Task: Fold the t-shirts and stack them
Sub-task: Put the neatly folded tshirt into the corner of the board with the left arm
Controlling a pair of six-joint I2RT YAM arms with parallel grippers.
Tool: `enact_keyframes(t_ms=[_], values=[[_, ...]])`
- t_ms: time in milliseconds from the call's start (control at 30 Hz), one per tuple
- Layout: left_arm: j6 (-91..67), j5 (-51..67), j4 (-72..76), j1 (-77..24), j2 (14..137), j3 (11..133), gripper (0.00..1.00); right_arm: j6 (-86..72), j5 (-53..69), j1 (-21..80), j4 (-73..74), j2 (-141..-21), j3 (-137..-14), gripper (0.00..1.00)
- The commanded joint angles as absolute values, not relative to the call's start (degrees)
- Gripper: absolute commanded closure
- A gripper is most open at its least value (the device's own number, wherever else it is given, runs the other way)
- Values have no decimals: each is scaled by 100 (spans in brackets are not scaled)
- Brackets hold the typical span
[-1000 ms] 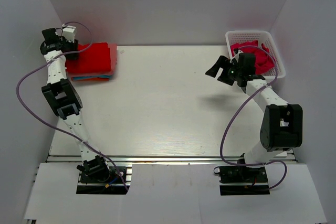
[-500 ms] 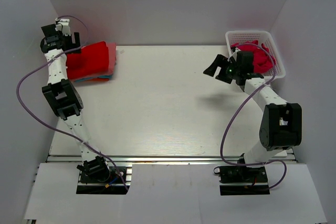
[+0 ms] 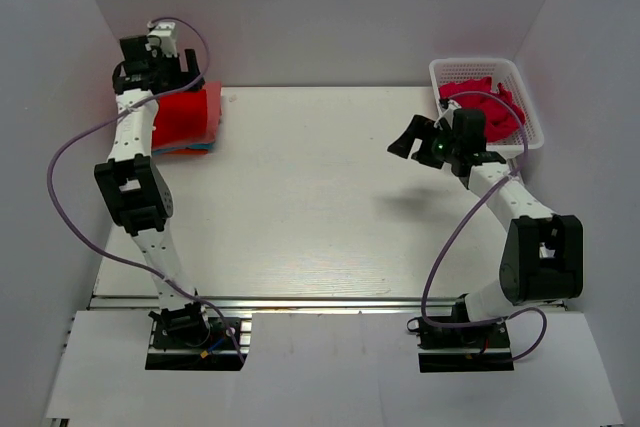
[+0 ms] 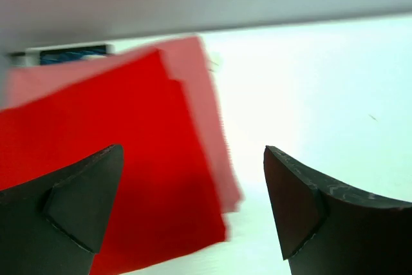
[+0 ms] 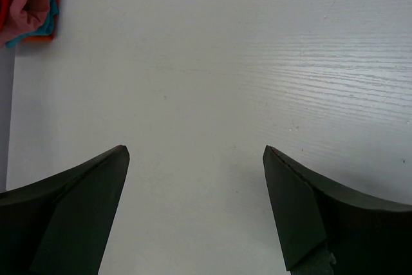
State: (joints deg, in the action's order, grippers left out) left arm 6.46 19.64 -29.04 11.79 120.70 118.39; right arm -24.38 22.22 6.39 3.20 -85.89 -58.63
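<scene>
A stack of folded t-shirts point(image 3: 188, 119) lies at the table's far left, bright red on top with salmon-pink, teal and orange edges below. In the left wrist view the red shirt point(image 4: 109, 159) lies over a salmon-pink one point(image 4: 206, 107). My left gripper point(image 3: 178, 75) hangs open and empty above the stack's far edge. A crimson-pink shirt point(image 3: 490, 107) is bunched in the white basket point(image 3: 470, 69) at far right. My right gripper point(image 3: 412, 139) is open and empty above bare table, left of the basket. The stack's end point(image 5: 29, 1) shows in the right wrist view.
White walls close in the table on the left, right and back. The left arm's purple cable point(image 3: 75, 147) loops beside the left wall. The table surface point(image 3: 320, 197) lies between the stack and the basket.
My left gripper has lifted off the stack and swung right and toward the back wall. My right gripper has barely moved, staying open.
</scene>
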Motion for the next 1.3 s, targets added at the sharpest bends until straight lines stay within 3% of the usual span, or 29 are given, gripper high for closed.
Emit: enact_keyframes(t_ms=[0,267,533,833,1167,1267], values=[[439,2285,-3120,950,11892,11471,0,-2285,2197,607,141,-8315,-5678,10],[308,1969,-2856,888,11900,10961,0,-2188,2189,606,360,-8367,-5713,10],[1,2513,-2523,773,12471,10793,0,-2180,2144,607,457,-8358,-5722,10],[0,2575,-2575,668,12911,11153,0,-2118,1977,615,580,-8209,-5739,10],[53,2409,-2830,326,11832,11927,0,-2206,1995,606,80,-7692,-5433,10],[53,2425,-2673,36,11113,11096,0,-2259,1907,589,-289,-7463,-5134,10]])
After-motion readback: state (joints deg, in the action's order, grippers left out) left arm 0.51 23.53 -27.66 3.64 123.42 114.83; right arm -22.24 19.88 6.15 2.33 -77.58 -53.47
